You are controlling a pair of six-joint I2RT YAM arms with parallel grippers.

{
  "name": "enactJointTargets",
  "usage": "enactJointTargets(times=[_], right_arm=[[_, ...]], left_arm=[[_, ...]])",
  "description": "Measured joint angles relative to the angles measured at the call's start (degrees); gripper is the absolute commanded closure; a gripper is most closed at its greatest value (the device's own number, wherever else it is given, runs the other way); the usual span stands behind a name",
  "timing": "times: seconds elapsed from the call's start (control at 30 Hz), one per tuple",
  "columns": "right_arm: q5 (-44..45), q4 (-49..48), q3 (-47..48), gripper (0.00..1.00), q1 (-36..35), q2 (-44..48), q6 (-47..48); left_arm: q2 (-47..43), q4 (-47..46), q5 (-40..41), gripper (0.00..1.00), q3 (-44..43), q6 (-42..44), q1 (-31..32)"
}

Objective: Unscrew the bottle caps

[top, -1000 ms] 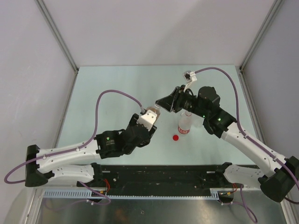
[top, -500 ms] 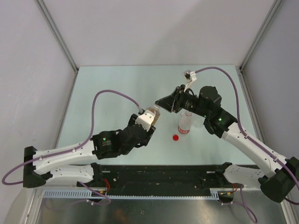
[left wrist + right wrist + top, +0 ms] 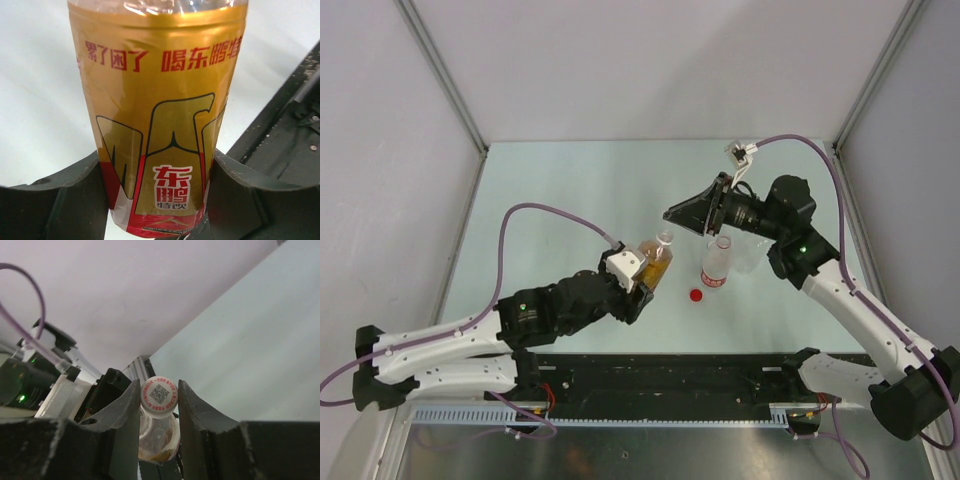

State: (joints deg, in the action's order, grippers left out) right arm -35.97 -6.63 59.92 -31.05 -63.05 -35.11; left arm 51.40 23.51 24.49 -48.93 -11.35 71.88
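Over table [image 3: 570, 190], cap [image 3: 159, 396] sits between right gripper's fingers.

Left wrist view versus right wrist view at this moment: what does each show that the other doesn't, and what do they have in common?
Only the left wrist view: the gold label with red characters on the amber bottle, whose lower body is clamped by the left gripper. Only the right wrist view: the pale bottle cap with a printed code, framed by the right gripper; whether its fingers touch the cap is unclear. Both: the same amber bottle and the pale table.
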Motion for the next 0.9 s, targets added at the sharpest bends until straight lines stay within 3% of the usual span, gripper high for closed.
enactJointTargets(times=[0.27, 0.67, 0.9], right_arm=[[-7.34, -3.87, 0.0, 1.0, 0.37, 1.68, 0.59], [-10.56, -5.77, 0.0, 1.0, 1.9, 1.9, 0.59], [-10.97, -5.79, -0.07, 1.0, 2.05, 1.99, 1.03]], left_arm=[[-3.15, -5.55, -13.33, 0.63, 1.84, 4.35, 0.0], [-6.62, -13.44, -41.03, 0.59, 2.32, 8.92, 0.0], [-8.74, -16.11, -44.63, 0.59, 2.93, 9.46, -0.02]])
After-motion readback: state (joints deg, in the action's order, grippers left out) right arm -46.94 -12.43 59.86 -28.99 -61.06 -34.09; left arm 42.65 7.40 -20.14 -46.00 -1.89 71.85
